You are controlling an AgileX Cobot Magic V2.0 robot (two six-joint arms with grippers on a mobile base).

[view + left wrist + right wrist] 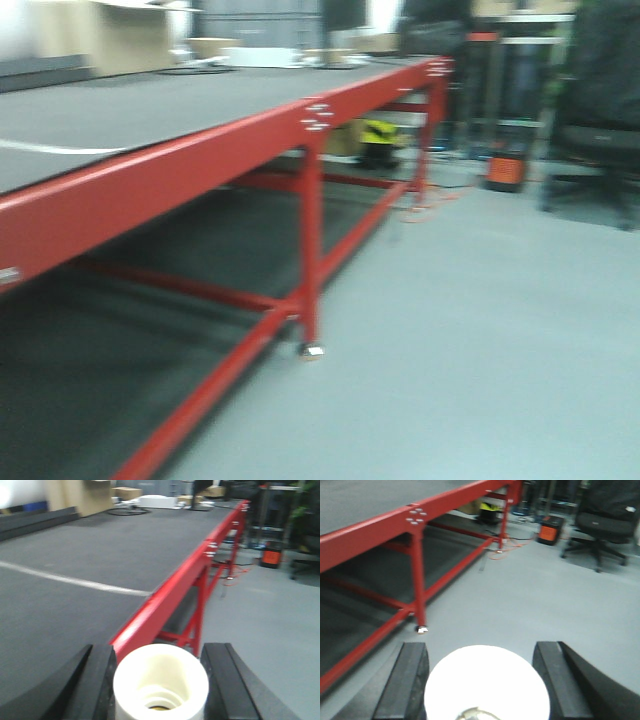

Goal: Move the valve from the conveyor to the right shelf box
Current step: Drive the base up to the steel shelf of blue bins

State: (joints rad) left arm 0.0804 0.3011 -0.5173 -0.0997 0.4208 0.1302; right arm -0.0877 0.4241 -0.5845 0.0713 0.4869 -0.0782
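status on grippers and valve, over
Left gripper jaws shut on valve. Right gripper jaws shut on washed-out white round part. Alongside: red table frame.

The table frame looked like red-painted metal with a soft sheen. The table top was dark grey and matt; blur hid any weave. The floor was pale grey, smooth and faintly glossy. At the bottom of the left wrist view, the valve was smooth cream plastic between matt black fingers. In the right wrist view, a round white part was glared out, its finish unreadable.
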